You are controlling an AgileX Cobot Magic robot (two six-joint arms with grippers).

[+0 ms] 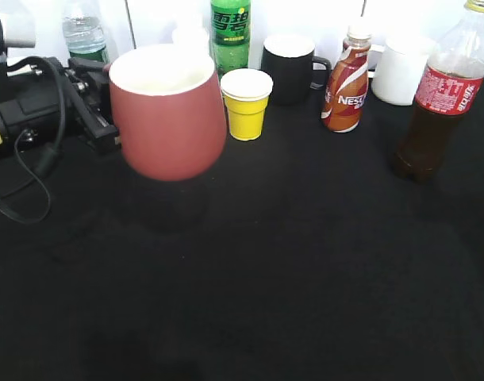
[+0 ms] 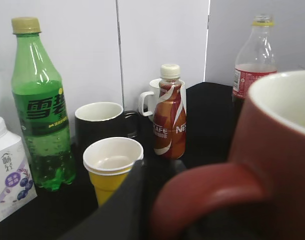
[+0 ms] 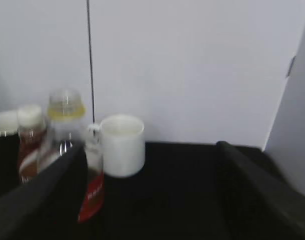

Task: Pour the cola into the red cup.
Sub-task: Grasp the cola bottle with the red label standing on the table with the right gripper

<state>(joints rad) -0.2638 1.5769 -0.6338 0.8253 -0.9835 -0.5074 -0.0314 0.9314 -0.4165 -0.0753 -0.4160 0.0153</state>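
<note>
The red cup (image 1: 167,111) hangs tilted a little above the black table, held by its handle (image 2: 207,192) in my left gripper (image 1: 99,119), which is shut on it. Its white interior looks empty. The cola bottle (image 1: 440,95) stands upright at the far right, dark liquid filling its lower part, cap off. In the right wrist view the cola bottle (image 3: 67,115) is blurred and partly hidden behind the left finger of my right gripper (image 3: 147,200), which is open and empty. The right gripper does not show in the exterior view.
Along the back stand a yellow paper cup (image 1: 246,103), a green soda bottle (image 1: 230,32), a black mug (image 1: 290,67), a Nescafe bottle (image 1: 345,79), a white mug (image 1: 401,67) and a water bottle (image 1: 85,32). A white carton (image 2: 7,170) stands at the left.
</note>
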